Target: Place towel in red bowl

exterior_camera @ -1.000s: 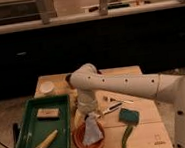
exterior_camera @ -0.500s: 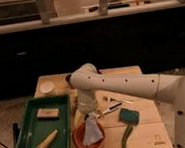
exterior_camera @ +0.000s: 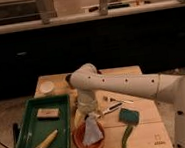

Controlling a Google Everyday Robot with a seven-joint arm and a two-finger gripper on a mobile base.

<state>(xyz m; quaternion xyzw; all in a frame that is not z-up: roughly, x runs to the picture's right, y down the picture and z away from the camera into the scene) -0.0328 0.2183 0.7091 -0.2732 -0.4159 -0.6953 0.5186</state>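
Pale blue-grey towel (exterior_camera: pixel 92 130) lay heaped in the red bowl (exterior_camera: pixel 77 139) by the front edge of the surface (exterior_camera: pixel 145 130); the claw (exterior_camera: pixel 84 112) hung open just above, since the bowl apparently carried it.

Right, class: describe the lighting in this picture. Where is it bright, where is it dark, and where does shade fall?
Camera view: warm, dim light on the table; the background behind it is nearly black; the white arm is the brightest thing; the hand sits in the arm's shade just above the red bowl, where the towel looks grey; no glare on the green tray.
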